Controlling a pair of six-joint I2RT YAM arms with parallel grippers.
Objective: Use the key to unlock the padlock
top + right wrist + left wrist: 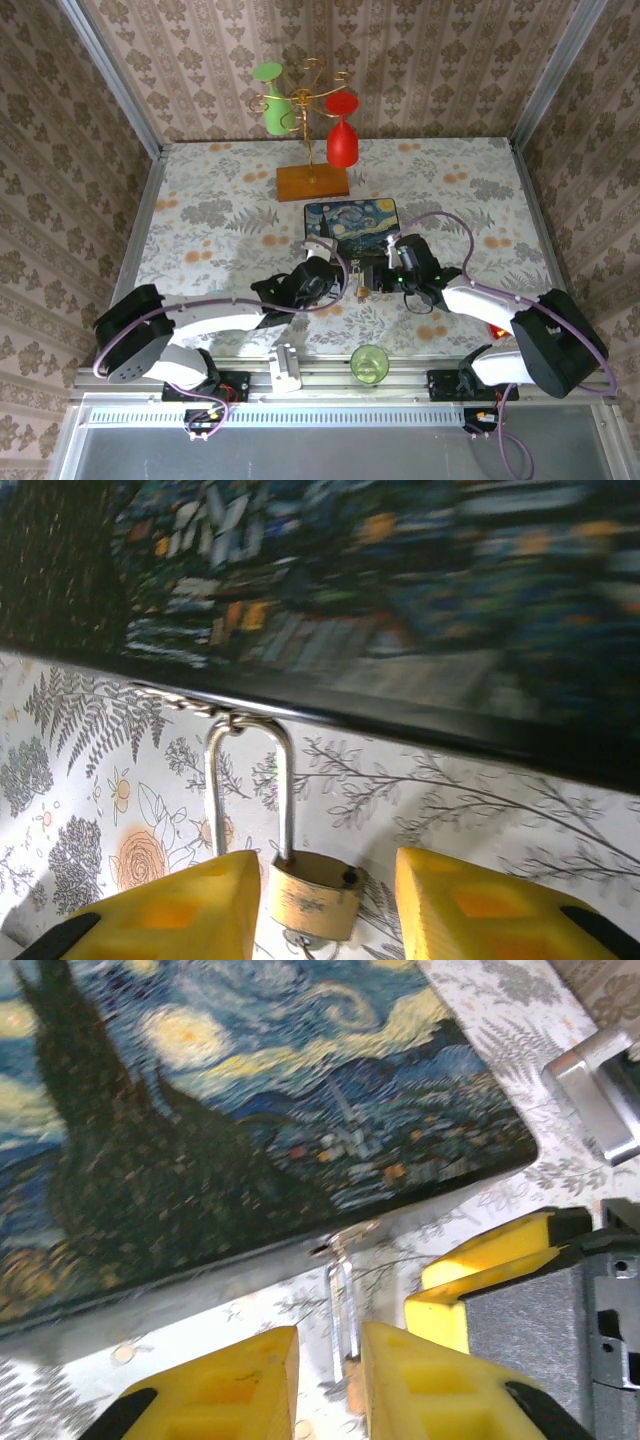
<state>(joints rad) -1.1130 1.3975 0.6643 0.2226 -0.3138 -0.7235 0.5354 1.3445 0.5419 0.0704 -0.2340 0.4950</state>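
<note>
Sitting at 6 o'clock of the box: the padlock (312, 895), a small brass body with a thin silver shackle (286, 790).
Shackle: it passes through the metal hasp (215, 712) on the near edge of the box.
Below the body: a small silvery bit (300, 943), cut off by the frame and too little to name.
Box: the starry-night painted box (350, 222) lies flat on the table (200, 220) near its middle.
Left gripper: the left gripper (330, 1340) reaches in from 8 o'clock. Its jaws stand narrowly apart. In the left wrist view the shackle runs down the gap, with bare tablecloth between it and one yellow pad (240, 1380).
Right gripper: the right gripper (328, 865) reaches in from 4 o'clock, its jaws apart. In the right wrist view the brass body sits between the pads, just beside the 9 o'clock pad (170, 910), with a gap to the other.
Contact: I cannot tell whether any pad touches the padlock.
Grippers together: the two tips are close to each other, on either side of the padlock.
Stand: at 12 o'clock of the box a wire rack on a wooden base (312, 182) carries a green glass (272, 105) and a red glass (342, 140), both upside down.
Near edge: a green tumbler (369, 362) stands at 6 o'clock, between the arm bases.
</note>
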